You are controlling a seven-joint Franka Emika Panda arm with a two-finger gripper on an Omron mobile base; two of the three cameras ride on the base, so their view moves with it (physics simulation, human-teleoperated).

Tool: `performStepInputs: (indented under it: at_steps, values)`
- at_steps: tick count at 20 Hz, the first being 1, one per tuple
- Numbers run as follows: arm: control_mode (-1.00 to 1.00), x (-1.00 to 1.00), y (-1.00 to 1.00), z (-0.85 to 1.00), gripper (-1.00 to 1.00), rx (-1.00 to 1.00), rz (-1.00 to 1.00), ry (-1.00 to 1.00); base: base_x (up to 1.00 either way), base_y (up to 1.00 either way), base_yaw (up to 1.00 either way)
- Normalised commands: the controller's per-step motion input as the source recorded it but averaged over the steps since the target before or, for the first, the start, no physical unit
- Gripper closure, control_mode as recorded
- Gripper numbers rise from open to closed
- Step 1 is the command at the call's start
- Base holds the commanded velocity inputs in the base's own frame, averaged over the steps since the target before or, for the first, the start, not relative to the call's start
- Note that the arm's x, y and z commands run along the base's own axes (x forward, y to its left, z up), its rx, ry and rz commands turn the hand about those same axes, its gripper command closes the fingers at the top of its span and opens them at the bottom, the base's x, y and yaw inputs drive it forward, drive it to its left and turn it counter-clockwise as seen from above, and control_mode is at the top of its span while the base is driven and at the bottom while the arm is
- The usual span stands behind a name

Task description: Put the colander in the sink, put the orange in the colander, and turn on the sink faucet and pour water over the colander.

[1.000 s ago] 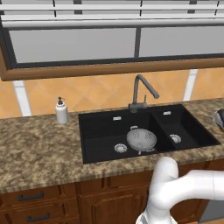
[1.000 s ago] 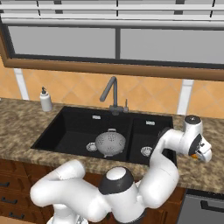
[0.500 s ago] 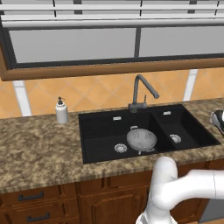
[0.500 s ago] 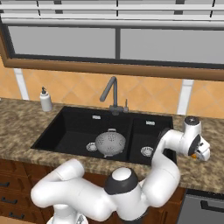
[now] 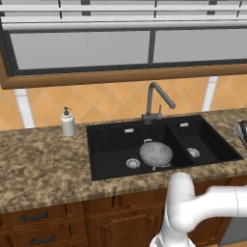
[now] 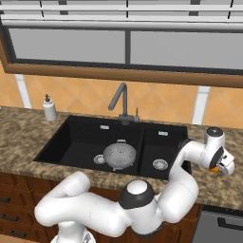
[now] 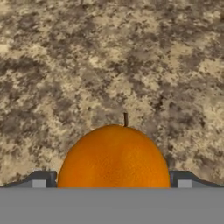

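The grey colander [image 5: 156, 153] [image 6: 119, 155] stands in the larger left basin of the black sink [image 5: 108, 142] [image 6: 71, 142], below the dark faucet [image 5: 154, 99] [image 6: 121, 100], from which no water falls. On the speckled counter right of the sink lies the orange [image 7: 113, 157] [image 6: 215, 169]. My gripper [image 7: 113, 181] [image 6: 222, 165] [image 5: 241, 132] is around it. One dark fingertip [image 7: 41, 180] shows on each side of the fruit, and whether they touch it I cannot tell.
A white soap dispenser [image 5: 68, 123] [image 6: 49, 109] stands on the counter left of the sink. The tiled wall and a window run behind the faucet. The smaller right basin [image 6: 159, 149] lies between the colander and my hand.
The hand has sunk slightly toward the counter at the right of the sink. The colander and faucet have not moved.
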Motion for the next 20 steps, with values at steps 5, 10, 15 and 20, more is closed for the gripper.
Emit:
performStepInputs:
  at_steps: [5, 10, 15, 20]
  values:
    - [-1.00, 0.01, -0.05, -0.34, 1.00, 0.00, 0.00, 0.02, 0.00, 0.00, 0.00]
    - [-1.00, 0.05, 0.17, -0.38, 1.00, 0.00, 0.03, 0.08, 0.00, 0.00, 0.00]
    - [-1.00, -0.12, 0.33, -0.06, 1.00, 0.04, 0.09, 0.01, 0.00, 0.00, 0.00]
    - [-1.00, -0.62, 0.83, 0.22, 1.00, 0.02, 0.07, 0.00, 0.00, 0.00, 0.00]
